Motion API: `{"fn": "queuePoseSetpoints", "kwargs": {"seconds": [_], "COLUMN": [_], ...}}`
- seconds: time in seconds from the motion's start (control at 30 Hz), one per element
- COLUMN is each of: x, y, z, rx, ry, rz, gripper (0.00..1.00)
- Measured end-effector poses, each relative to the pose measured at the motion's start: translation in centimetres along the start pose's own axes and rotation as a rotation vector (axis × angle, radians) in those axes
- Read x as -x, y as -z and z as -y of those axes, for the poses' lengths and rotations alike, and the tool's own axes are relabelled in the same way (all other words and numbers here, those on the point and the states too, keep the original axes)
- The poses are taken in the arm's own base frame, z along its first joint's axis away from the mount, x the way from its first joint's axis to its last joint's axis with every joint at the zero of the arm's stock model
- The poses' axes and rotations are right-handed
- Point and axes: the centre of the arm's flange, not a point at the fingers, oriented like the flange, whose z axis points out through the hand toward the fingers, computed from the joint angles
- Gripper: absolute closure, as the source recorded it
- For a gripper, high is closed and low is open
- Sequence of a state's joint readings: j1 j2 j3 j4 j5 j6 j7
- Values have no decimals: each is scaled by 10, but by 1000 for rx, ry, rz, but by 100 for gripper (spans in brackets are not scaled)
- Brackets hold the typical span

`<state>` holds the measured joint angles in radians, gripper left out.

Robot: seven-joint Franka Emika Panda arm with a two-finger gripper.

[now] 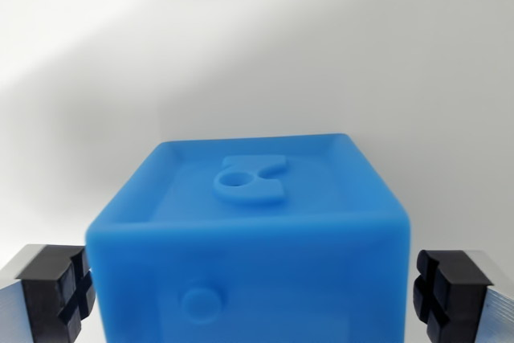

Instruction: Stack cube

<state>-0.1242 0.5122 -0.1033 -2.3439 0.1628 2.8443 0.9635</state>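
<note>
My gripper [253, 291] spread around glossy blue plastic cube [249, 238], pads barely clear; uneven closing could twist it off-centre.

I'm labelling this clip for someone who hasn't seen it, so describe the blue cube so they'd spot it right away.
Start from the plain white surface filling the wrist view. Low in the middle sits the blue cube, between the two black-padded fingers at the bottom corners. It is the only coloured thing here, with a raised rim and a small embossed ring shape on its top face.
</note>
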Motion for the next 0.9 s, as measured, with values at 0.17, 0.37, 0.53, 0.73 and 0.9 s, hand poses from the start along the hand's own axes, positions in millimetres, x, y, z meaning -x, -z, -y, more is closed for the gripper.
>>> {"fn": "queuePoseSetpoints", "kwargs": {"seconds": [0.17,0.37,0.53,0.73,0.9], "x": [0,0,0,0,0], "y": [-2,-1,-1,-1,-1], "z": [0,0,0,0,0], "rx": [0,-1,-1,-1,-1], "ry": [-1,-1,-1,-1,-1], "rz": [1,0,0,0,0], "gripper": [100,100,100,100,100]}}
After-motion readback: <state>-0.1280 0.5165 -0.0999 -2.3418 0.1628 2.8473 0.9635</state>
